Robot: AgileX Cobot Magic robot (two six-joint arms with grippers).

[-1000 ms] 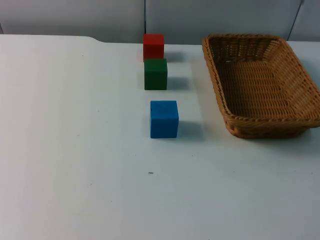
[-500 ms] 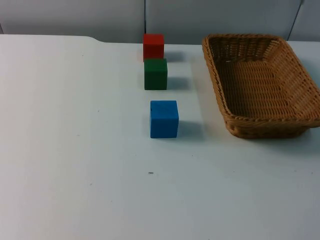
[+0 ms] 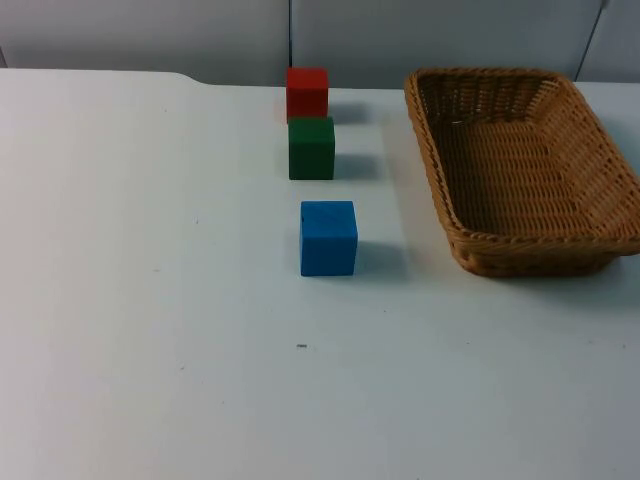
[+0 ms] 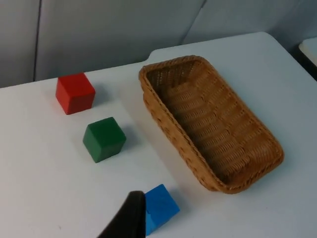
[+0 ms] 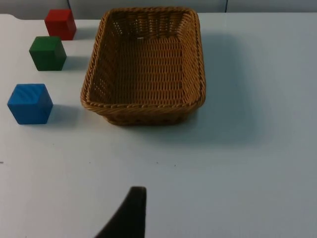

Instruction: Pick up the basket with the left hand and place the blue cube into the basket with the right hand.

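A black fingertip (image 4: 130, 218) hides the blue cube's (image 4: 161, 207) corner.

No readable text, label, brand or number anywhere — cubes, basket and table are plain.

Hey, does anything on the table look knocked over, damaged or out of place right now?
Nothing stands out. The basket sits upright and empty on the white table, and the red cube, green cube and blue cube stand apart in a row beside it.

Blue cube (image 3: 328, 238) open all round; green cube (image 3: 311, 148) just behind; basket (image 3: 520, 165) well right.
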